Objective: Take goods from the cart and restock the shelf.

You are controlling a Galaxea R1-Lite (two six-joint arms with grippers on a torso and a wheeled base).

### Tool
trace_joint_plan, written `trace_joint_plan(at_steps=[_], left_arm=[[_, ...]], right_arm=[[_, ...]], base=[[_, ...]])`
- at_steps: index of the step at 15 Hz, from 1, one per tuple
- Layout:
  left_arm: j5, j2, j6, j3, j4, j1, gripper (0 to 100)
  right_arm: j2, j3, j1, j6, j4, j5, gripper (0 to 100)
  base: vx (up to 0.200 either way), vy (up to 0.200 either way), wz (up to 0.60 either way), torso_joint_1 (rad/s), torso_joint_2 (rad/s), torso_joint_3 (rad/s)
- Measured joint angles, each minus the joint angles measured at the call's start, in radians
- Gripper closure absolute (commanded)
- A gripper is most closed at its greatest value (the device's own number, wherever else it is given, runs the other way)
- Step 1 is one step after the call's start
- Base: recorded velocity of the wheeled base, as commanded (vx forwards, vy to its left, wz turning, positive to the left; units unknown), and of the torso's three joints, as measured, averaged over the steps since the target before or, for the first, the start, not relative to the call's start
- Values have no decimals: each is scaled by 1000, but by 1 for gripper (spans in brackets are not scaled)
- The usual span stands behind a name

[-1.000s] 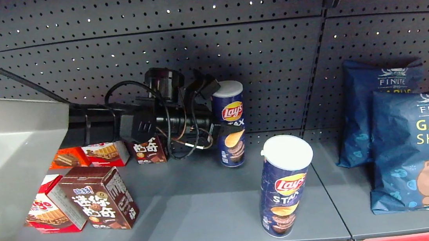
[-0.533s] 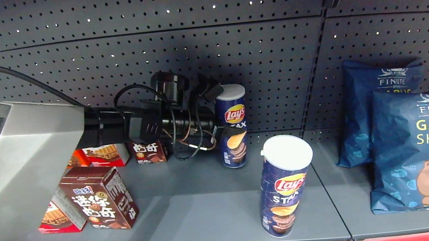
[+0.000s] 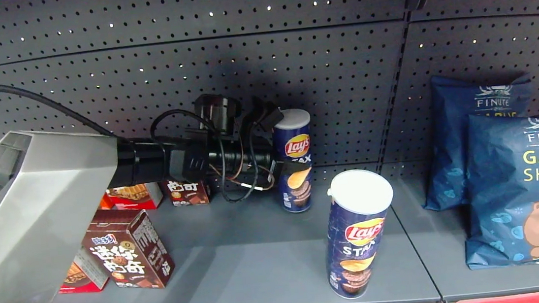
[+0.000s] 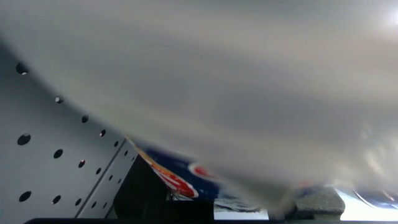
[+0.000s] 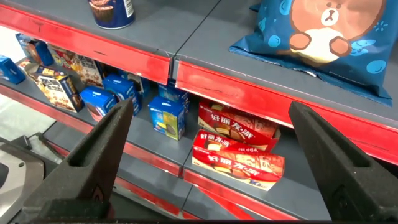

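A blue chip can (image 3: 294,161) with a white lid stands upright at the back of the grey shelf (image 3: 240,258), close to the pegboard. My left gripper (image 3: 282,141) comes in from the left and is shut on this can, one finger across its label. The left wrist view has the can's blue and red label (image 4: 180,183) very close. A second, identical chip can (image 3: 359,232) stands free near the shelf's front edge. My right gripper (image 5: 211,162) hangs open below and in front of the shelf's red front lip (image 5: 249,81), holding nothing.
Brown and red snack boxes (image 3: 130,249) sit on the shelf's left side under my left arm. Blue chip bags (image 3: 525,186) lean at the right. Bare shelf lies between the two cans and the boxes. Lower shelves carry more boxes (image 5: 239,155).
My left arm has pushed further right along the shelf's back. The held can has shifted slightly right and down toward the shelf. The front can and the bags have not moved.
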Motion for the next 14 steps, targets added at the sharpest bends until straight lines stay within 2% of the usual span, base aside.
trace_joint_plan(at_steps=[10, 11, 14], left_arm=[[0, 21, 2, -5, 0, 0, 100], [0, 22, 2, -5, 0, 0, 0], [0, 27, 2, -7, -5, 1, 0]], right_arm=[[0, 0, 0, -2, 0, 0, 0], [0, 0, 0, -1, 0, 0, 0], [0, 0, 0, -2, 0, 0, 0]], base=[[0, 0, 0, 0, 0, 0], [0, 0, 0, 0, 0, 0], [0, 0, 0, 0, 0, 0]])
